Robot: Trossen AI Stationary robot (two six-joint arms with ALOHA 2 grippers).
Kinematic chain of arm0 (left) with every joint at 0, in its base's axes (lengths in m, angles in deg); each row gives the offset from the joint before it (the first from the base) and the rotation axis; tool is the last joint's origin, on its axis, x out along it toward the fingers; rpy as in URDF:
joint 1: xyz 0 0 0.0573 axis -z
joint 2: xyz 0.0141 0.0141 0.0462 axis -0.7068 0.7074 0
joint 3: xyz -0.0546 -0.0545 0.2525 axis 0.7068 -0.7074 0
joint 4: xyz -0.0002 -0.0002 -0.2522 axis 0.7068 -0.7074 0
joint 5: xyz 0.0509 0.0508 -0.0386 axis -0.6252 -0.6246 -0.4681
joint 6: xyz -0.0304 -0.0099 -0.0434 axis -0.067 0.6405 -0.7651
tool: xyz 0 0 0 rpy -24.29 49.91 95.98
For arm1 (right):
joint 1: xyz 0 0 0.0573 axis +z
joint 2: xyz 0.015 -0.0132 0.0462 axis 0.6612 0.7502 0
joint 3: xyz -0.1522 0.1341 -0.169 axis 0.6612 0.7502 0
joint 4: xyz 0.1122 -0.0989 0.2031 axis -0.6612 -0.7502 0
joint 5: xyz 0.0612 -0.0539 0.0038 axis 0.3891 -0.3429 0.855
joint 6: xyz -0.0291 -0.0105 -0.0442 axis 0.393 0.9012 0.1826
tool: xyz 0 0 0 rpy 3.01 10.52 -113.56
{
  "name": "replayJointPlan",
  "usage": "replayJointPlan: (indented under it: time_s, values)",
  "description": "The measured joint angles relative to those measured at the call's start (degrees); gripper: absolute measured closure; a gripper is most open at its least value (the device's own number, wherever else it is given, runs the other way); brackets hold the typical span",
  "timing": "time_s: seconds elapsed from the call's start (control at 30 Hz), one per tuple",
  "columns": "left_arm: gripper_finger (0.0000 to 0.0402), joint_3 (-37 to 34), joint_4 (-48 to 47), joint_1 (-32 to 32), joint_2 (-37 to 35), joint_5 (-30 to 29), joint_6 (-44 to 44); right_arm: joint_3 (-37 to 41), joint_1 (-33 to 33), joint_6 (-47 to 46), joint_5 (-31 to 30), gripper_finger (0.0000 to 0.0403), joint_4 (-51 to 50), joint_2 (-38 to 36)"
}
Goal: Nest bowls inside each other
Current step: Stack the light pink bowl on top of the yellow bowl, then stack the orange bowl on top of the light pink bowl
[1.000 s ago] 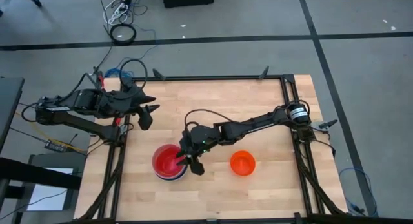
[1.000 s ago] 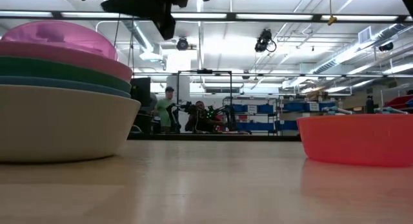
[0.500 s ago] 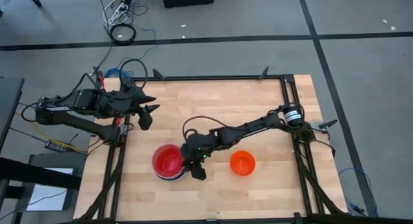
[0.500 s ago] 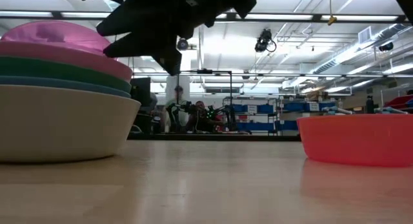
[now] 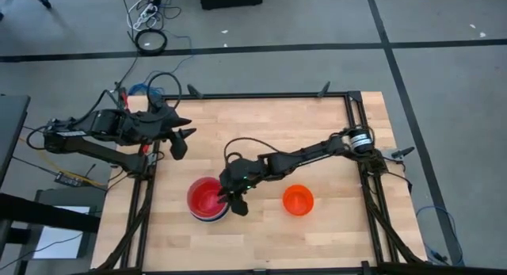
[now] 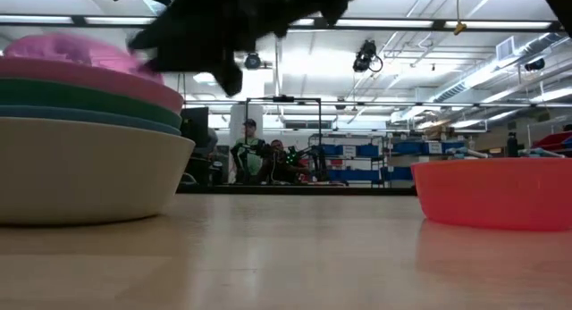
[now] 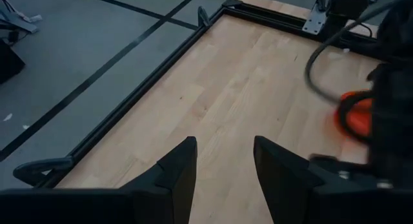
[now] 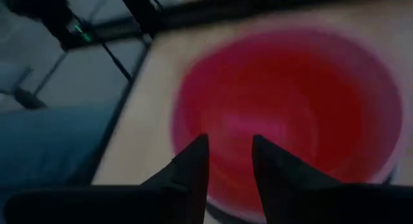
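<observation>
room: open workshop, ceiling lights, 2 people (image 6: 248, 155) far back | table (image 5: 269, 124): light wood, black frame | bowls: 1 nested stack (image 5: 207, 200) front-left + 1 orange bowl (image 5: 298, 200) apart, right | right hand (image 5: 234, 197) over stack rim, fingers part-open, empty | left hand (image 5: 179, 140) at left edge, open, empty

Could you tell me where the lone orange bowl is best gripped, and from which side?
By its thin rim, from above, one finger inside and one outside: the orange bowl sits upright, mouth up, apart from the stack, with bare table all round.
</observation>
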Motion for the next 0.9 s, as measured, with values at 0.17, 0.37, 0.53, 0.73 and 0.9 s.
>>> replayJointPlan:
  time_s: [0.17,0.37,0.53,0.73,0.9]
  values:
    - [0.0238,0.0,-0.7,0.0,0.0,0.0,-0.2,0.0,0.0,-2.2,2.7,0.0301,-2.3,1.4]
    - [0.0238,0.0,-0.9,0.0,0.0,0.0,-0.2,0.0,-0.4,0.1,0.2,0.0302,-8.2,-5.6]
    - [0.0238,0.0,-1.1,0.0,0.0,0.0,-0.3,-0.2,-0.6,-0.9,-6.3,0.0303,-28.2,-13.2]
    - [0.0238,0.0,-1.2,0.0,0.0,0.0,-0.3,-0.1,0.8,-11.6,-11.1,0.0298,-52.8,-18.9]
    - [0.0238,0.0,-1.2,0.0,0.0,0.0,-0.6,-0.1,4.7,-18.2,-7.7,0.0287,-62.8,-18.6]
